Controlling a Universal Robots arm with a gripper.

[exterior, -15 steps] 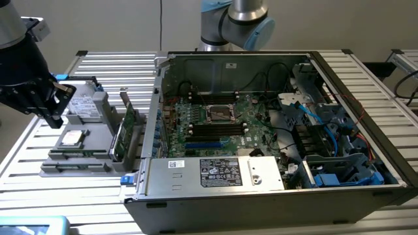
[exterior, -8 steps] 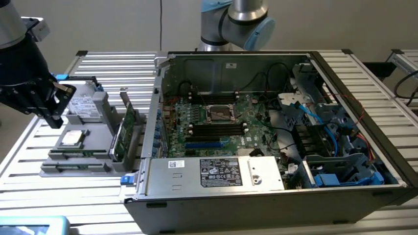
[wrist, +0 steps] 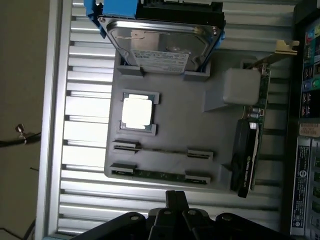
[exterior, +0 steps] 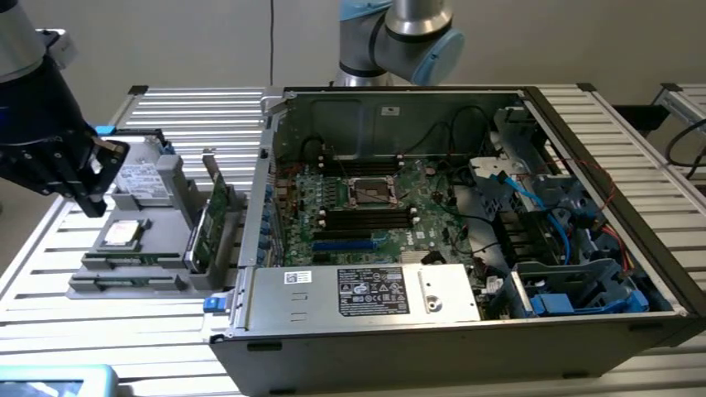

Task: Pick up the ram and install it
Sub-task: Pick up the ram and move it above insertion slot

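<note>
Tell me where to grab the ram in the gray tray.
Probably mid-span, pinching its long faces from straight above: the ram stands on edge in the tray, thin top edge exposed, both ends boxed in by holders.

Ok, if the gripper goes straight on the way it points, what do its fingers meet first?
Probably the ram in the outer slot of the grey tray, or the tray edge beside it; the shut fingers hover there, but depth is unclear.

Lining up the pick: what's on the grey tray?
The tray holds a hard drive, a silver processor, a white block, an upright green card and the ram. What lies under the drive is hidden.
</note>
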